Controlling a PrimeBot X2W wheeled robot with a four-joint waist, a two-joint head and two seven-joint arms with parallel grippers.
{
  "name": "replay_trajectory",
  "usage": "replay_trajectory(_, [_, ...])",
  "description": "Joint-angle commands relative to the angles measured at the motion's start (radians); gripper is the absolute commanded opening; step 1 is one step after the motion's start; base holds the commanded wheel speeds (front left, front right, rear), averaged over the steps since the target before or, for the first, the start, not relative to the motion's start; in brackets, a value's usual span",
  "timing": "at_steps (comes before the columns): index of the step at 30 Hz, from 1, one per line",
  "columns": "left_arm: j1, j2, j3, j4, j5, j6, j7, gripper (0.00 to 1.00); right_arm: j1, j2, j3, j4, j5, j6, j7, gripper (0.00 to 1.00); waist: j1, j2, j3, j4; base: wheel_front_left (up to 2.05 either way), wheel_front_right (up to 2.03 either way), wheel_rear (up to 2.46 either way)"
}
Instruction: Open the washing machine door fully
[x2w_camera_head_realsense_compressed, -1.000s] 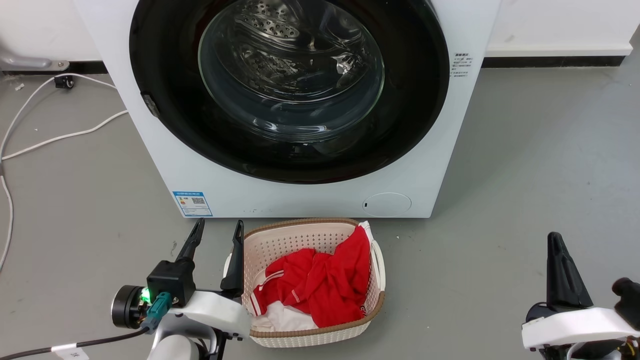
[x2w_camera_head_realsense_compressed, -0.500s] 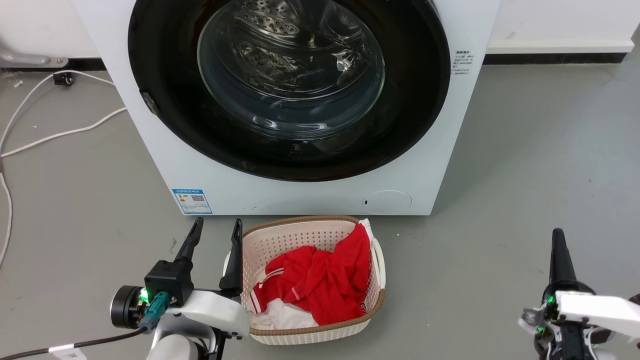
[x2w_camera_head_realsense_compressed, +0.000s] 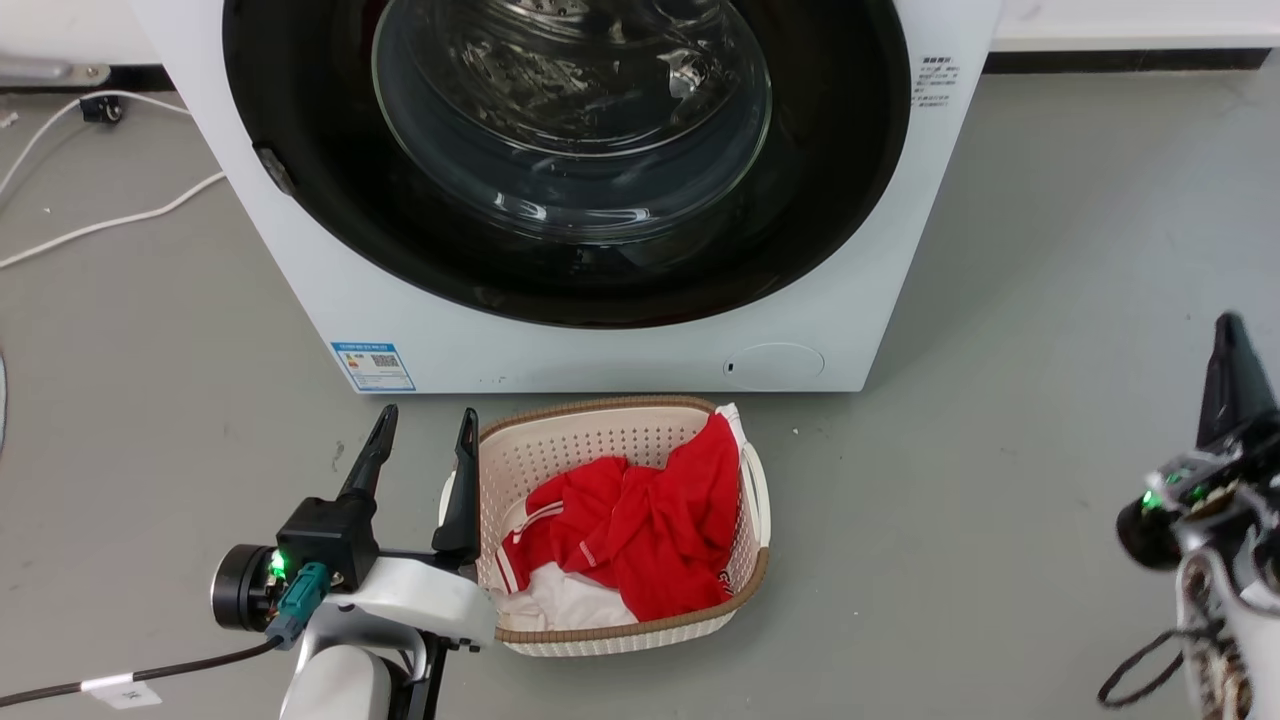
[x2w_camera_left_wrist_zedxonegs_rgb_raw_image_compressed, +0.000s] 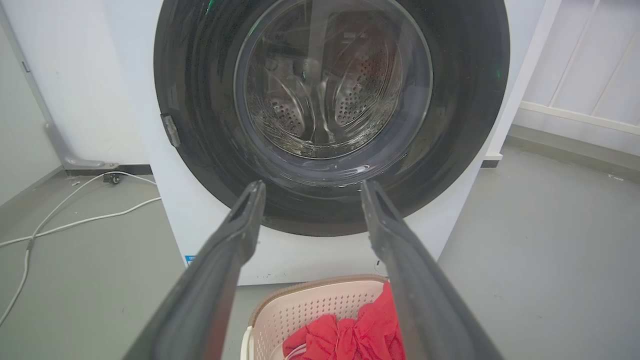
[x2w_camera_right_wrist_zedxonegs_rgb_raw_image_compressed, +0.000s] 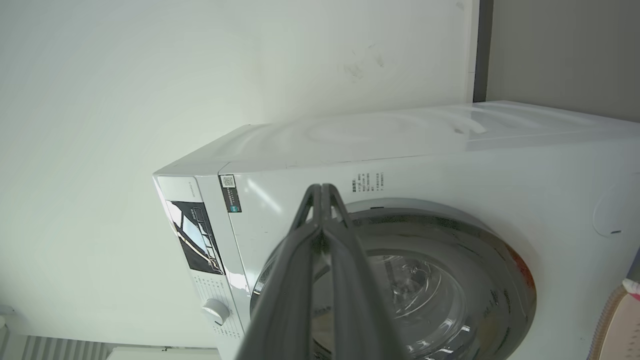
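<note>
The white washing machine (x2w_camera_head_realsense_compressed: 600, 350) stands straight ahead. Its glossy black washing machine door (x2w_camera_head_realsense_compressed: 830, 200) with the clear glass bowl lies flush against the front. My left gripper (x2w_camera_head_realsense_compressed: 425, 425) is low at the left, open and empty, well short of the machine. In the left wrist view its spread fingers (x2w_camera_left_wrist_zedxonegs_rgb_raw_image_compressed: 311, 187) frame the lower door (x2w_camera_left_wrist_zedxonegs_rgb_raw_image_compressed: 200, 100). My right gripper (x2w_camera_head_realsense_compressed: 1226, 335) is raised at the far right edge, off the machine's right side. The right wrist view is rolled sideways and shows its fingertips (x2w_camera_right_wrist_zedxonegs_rgb_raw_image_compressed: 321, 189) pressed together on nothing, with the door (x2w_camera_right_wrist_zedxonegs_rgb_raw_image_compressed: 500, 260) beyond.
A pale perforated basket (x2w_camera_head_realsense_compressed: 600, 430) holding red clothing (x2w_camera_head_realsense_compressed: 640, 530) sits on the grey floor, right before the machine and beside my left gripper. White cables (x2w_camera_head_realsense_compressed: 110, 220) trail on the floor at the left. A small grey tab (x2w_camera_head_realsense_compressed: 272, 170) sits on the door's left rim.
The head camera has shifted, so the whole scene sits higher in the picture. My right arm has rolled and lifted, its gripper moving up and toward the right edge. The left gripper keeps its place by the basket.
</note>
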Motion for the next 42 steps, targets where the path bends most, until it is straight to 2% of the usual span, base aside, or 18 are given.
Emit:
replay_trajectory(1, [-0.010,0.002,0.002,-0.004,0.003,-0.002,-0.003,1.00,-0.028,-0.015,-0.002,0.012,0.008,0.000,0.010,0.00,0.0000,0.0000,0.009,0.001,0.00,0.00,0.00])
replay_trajectory(12, [-0.055,0.001,-0.005,-0.036,-0.001,-0.008,-0.003,1.00,-0.345,-0.196,0.060,0.271,0.044,0.000,0.151,0.00,0.0000,0.0000,0.090,0.024,0.00,0.00,0.00])
replay_trajectory(20, [-0.098,0.001,-0.016,-0.074,-0.013,-0.001,-0.003,1.00,-0.579,-0.268,0.185,0.430,0.016,0.000,0.270,0.00,0.0000,0.0000,0.180,0.042,0.00,0.00,0.00])
replay_trajectory(31, [-0.153,0.002,-0.041,-0.120,-0.031,0.010,-0.003,1.00,-0.832,-0.273,0.340,0.595,-0.052,0.000,0.416,0.00,0.0000,0.0000,0.298,0.066,0.00,0.00,0.00])
replay_trajectory(42, [-0.196,0.001,-0.054,-0.151,-0.035,0.021,-0.003,1.00,-0.999,-0.231,0.420,0.662,-0.108,0.000,0.462,0.00,0.0000,0.0000,0.384,0.084,0.00,0.00,0.00])
